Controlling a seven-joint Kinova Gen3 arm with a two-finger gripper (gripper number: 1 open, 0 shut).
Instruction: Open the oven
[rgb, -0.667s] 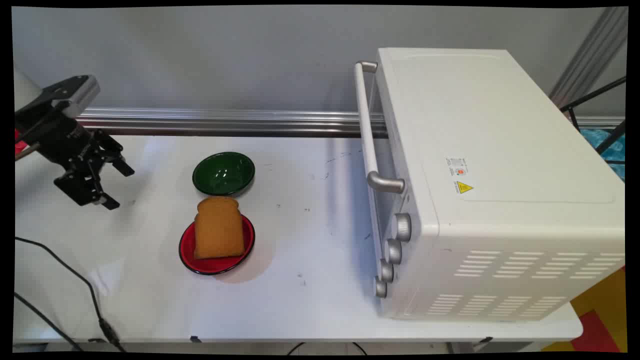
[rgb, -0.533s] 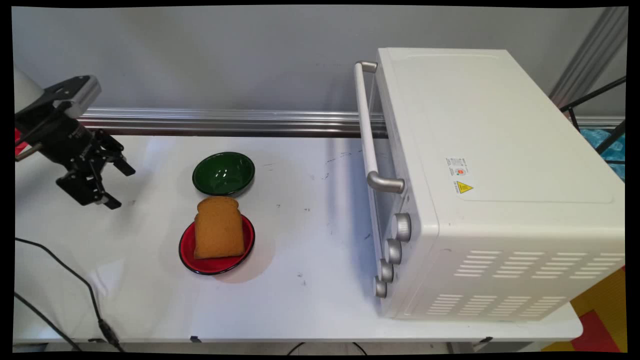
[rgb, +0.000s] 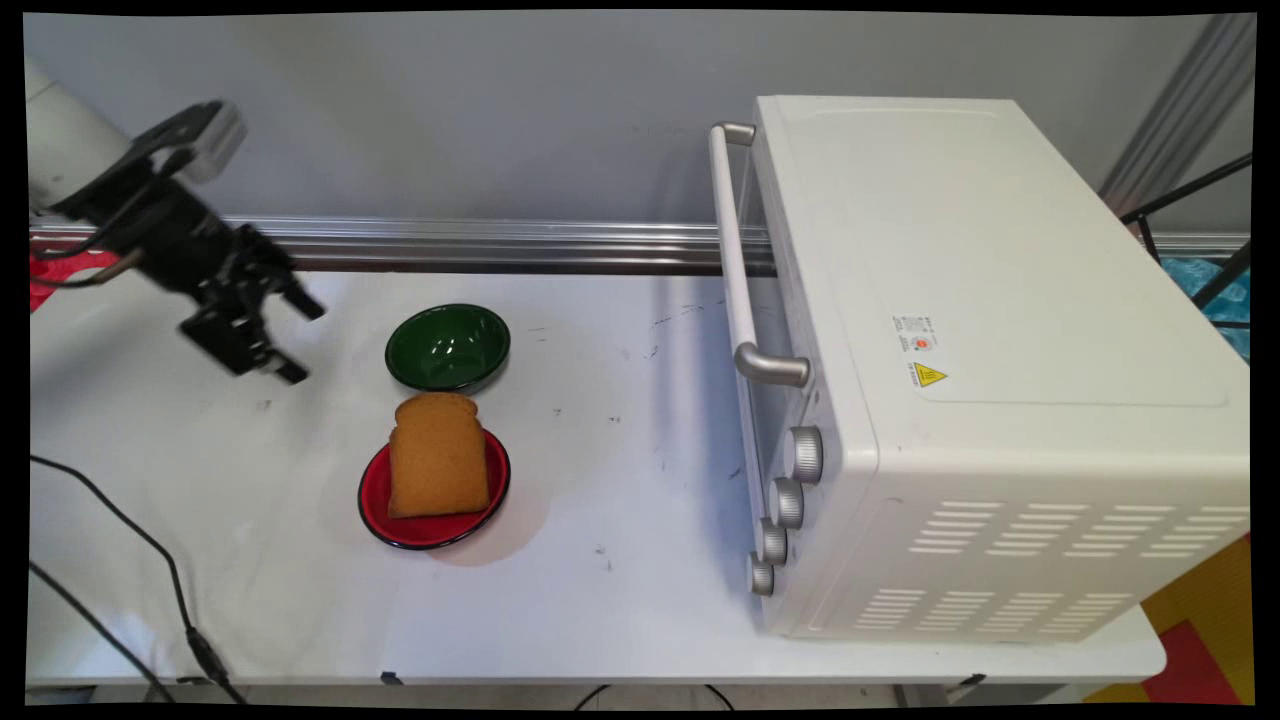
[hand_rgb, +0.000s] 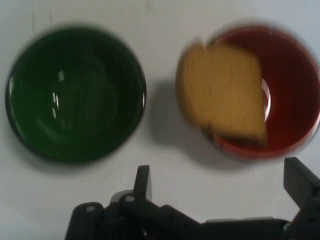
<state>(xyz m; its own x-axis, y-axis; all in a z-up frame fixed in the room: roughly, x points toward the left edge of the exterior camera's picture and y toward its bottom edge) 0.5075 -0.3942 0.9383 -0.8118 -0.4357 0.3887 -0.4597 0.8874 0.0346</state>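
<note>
**Mia:** Where is the black two-finger gripper (rgb: 296, 343)?

**Sam:** It hangs in the air over the left part of the flat white table (rgb: 620, 560). Its two fingers are spread wide apart and there is nothing between them.

**Mia:** What is closest to it?

**Sam:** The round dark green bowl (rgb: 447, 347). It sits on the table just to the right of the gripper, and they do not touch.

**Mia:** Is there food?

**Sam:** Yes, a brown slice of toast (rgb: 437, 454). It lies on a round red plate with a black rim (rgb: 372, 497), and its top end sticks out over the plate's edge toward the green bowl. The plate is just in front of the bowl, close to it.

**Mia:** What does the hand camera see?

**Sam:** The green bowl (hand_rgb: 75, 94) on one side and the toast (hand_rgb: 221, 91) on the red plate (hand_rgb: 295, 90) on the other. The gripper (hand_rgb: 220, 182) shows at the bottom with its fingers far apart.

**Mia:** And the big thing?

**Sam:** A big white boxy toaster oven (rgb: 1000, 370) on the right side, well apart from the plate. It has a long silver handle (rgb: 735, 262) and four round silver knobs (rgb: 785, 505). Thin black cables (rgb: 130, 570) hang at the left
</note>
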